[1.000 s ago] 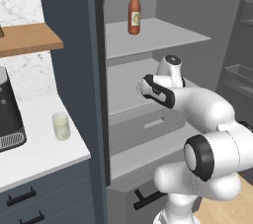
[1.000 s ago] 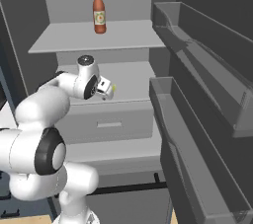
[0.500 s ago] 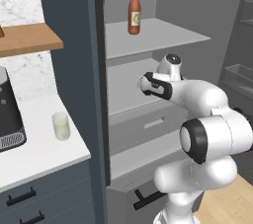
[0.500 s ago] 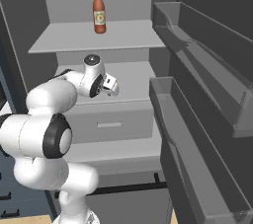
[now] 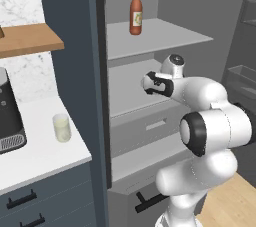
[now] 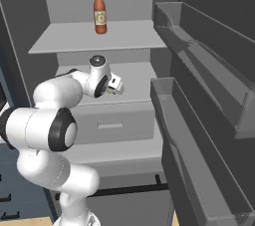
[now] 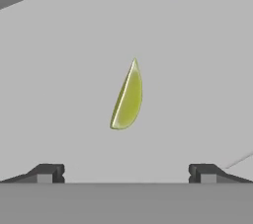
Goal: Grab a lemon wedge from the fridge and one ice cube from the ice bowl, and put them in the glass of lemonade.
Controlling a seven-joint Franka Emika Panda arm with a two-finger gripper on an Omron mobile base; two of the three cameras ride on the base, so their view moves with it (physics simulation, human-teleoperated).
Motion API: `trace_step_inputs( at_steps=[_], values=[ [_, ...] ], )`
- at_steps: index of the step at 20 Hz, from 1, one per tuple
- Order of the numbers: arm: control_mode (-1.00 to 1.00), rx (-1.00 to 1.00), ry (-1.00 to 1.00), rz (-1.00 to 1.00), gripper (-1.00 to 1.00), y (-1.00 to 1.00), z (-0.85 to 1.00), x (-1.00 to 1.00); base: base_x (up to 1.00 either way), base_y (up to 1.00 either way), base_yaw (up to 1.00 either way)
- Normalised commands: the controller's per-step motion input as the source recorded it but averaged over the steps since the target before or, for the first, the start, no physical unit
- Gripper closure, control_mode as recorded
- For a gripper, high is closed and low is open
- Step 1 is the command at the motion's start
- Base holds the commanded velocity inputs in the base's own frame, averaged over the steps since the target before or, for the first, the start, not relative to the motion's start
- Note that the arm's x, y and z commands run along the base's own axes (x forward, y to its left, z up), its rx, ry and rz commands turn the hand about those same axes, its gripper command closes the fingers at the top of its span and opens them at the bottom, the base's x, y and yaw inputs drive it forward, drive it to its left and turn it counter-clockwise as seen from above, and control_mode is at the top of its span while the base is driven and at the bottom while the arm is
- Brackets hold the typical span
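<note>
Honestly, gripper [image 7: 126,172] was spread wide over the wedge [image 7: 127,97]; tiny slippery thing could've skidded away across the shelf [image 7: 197,70].

The coffee machine [image 5: 9,116] is cut off by the left base view's left edge.

Two cameras sit behind the arm, one to its left, one to its right, both facing the open fridge [image 5: 150,36] and sharing its shelves; a third rides the pincer [image 7: 126,172], close above a shelf with the lemon wedge [image 7: 127,97] just ahead.
</note>
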Motion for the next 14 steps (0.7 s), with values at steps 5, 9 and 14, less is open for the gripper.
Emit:
trace_step_inputs(
  at_steps=[5,9,14],
  values=[
    [-1.00,0.00,0.00,0.00,-1.00,-0.01,-0.03,0.16,0.00,0.00,0.00],
    [-1.00,0.00,0.00,-0.01,-1.00,0.00,-0.35,0.18,0.00,0.00,0.00],
    [-1.00,0.00,0.00,-0.01,-1.00,0.00,-0.14,0.19,0.00,0.00,0.00]
  ],
)
